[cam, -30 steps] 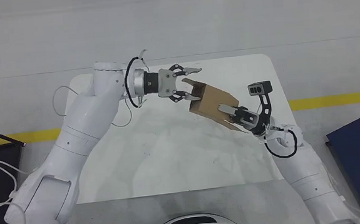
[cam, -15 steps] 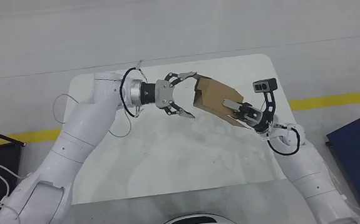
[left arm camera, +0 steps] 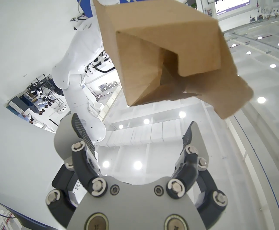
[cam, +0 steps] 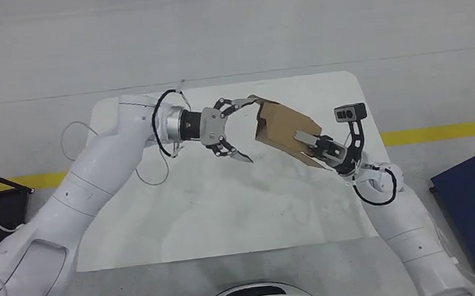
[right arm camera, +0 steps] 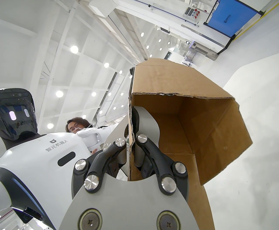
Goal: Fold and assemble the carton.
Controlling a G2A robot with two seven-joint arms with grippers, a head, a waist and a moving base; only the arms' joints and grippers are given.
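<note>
Though just beside the carton [cam: 282, 128], left claw [left arm camera: 134, 123] wide apart, right claw [right arm camera: 130, 119] tight on its wall.

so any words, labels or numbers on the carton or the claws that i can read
carton: none; plain brown card inside and out, no print or label on the faces that show
left claw: a tiny mark on one finger link, too small to read
right claw: none; bare metal and screw heads
</note>
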